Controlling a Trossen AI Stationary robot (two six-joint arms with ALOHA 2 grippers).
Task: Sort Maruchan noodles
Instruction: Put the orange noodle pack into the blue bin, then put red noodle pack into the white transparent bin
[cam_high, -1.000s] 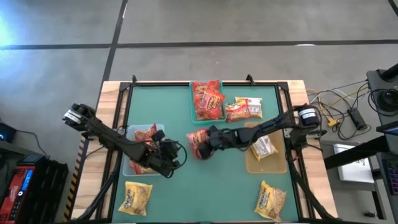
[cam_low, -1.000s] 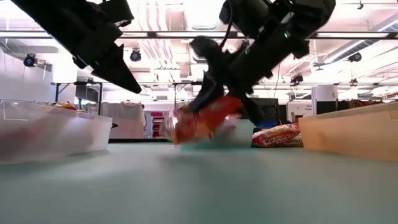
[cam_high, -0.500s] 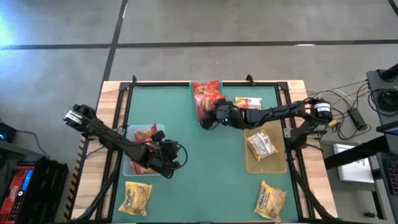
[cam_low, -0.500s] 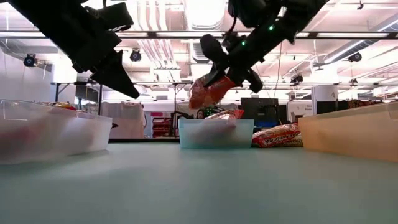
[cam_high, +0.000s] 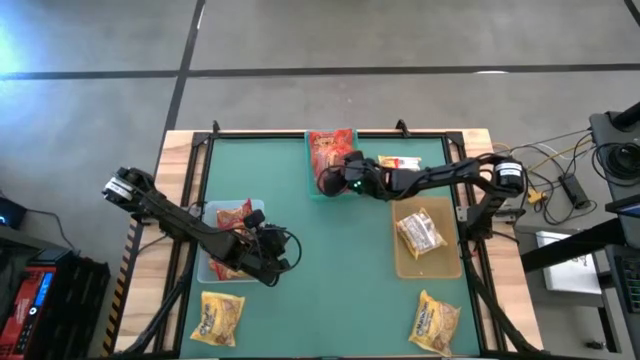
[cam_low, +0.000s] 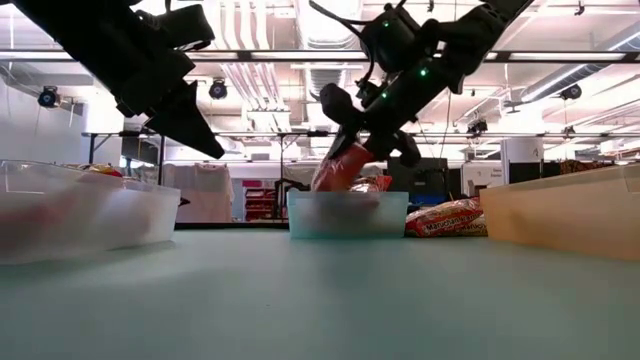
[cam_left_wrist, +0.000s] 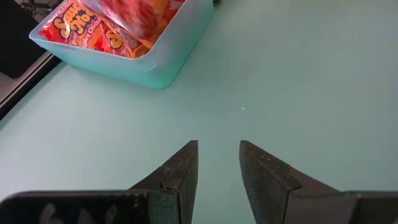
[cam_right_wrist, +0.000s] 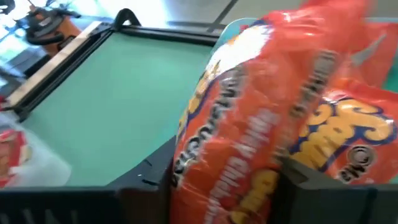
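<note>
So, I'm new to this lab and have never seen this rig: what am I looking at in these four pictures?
Two dark robot arms work at a green table, sorting ramen packets into bins. One picture looks straight down, one looks level across the tabletop, and two come from cameras on the arms' wrists. The right gripper is over the teal bin at the table's far edge, with an orange-red packet between its fingers, tilted down into the bin. The left gripper hangs over bare table near the clear bin, fingers slightly apart and holding nothing. The tan bin holds one packet, two yellow packets lie loose near the front, and another packet lies beside the teal bin.
</note>
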